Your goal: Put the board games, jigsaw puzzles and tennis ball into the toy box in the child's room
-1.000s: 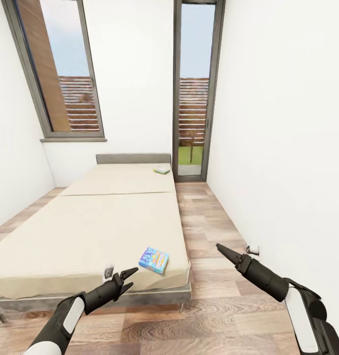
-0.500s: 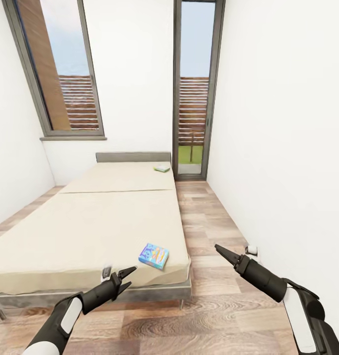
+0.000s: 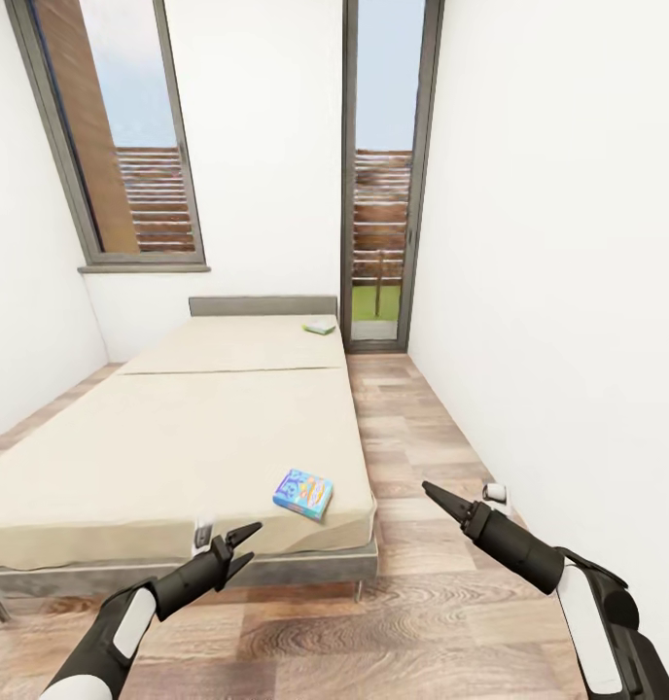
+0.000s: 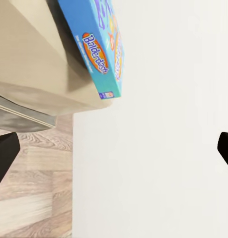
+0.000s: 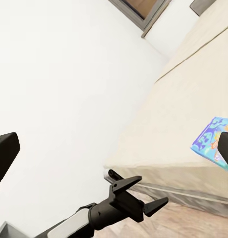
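Observation:
A blue board game lies flat near the bed's front right corner. A small pale green board game rests far back by the grey headboard. The bed has a plain cream mattress. My left gripper hovers open just before the bed's front edge, left of the blue box. My right gripper is open over the floor, right of the bed. In the left wrist view the blue board game lies near the mattress corner. The right wrist view catches the same box and my left gripper.
A strip of wood-plank floor runs between the bed and the white right wall. A tall glass door and a window stand at the far end. The bed's grey frame sits low in front of me.
The whole picture has shifted slightly, so the camera has moved. My left arm has drifted a little to the left. Both board games lie where they were on the bed.

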You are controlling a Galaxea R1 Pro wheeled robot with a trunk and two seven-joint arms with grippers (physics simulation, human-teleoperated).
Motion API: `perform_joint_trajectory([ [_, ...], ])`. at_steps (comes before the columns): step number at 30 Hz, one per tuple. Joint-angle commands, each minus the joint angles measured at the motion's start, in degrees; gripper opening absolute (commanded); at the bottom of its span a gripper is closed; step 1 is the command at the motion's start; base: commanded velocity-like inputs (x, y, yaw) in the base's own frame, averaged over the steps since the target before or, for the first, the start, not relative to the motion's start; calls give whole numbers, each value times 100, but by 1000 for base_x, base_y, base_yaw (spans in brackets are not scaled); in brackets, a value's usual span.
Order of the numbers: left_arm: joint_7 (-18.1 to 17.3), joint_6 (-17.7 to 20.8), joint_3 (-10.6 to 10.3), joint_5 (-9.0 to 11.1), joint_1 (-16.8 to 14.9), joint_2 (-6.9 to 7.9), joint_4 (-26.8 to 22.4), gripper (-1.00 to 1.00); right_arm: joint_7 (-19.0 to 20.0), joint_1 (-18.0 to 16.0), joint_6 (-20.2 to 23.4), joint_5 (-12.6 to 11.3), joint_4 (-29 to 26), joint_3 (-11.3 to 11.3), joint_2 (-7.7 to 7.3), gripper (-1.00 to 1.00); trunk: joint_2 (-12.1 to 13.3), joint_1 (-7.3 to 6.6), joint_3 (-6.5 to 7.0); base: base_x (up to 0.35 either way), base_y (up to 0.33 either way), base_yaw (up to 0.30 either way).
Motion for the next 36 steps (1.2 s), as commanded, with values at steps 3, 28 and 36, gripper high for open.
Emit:
perform_joint_trajectory([
  [3,-84,44,31,14,-4,21,2,100,4,-10,47,-11,5,-13,-1,100,-124,65,-60,0,0,0],
  [28,-1327,672,86,-9,-4,353,-1,100,-600,-50,31,-69,243,-13,4,100,-325,175,-150,0,-2,0],
  [36,-1396,683,85,-19,-4,361,-5,100,-620,-50,45,-84,246,-15,-2,100,-325,175,-150,0,-105,0],
])
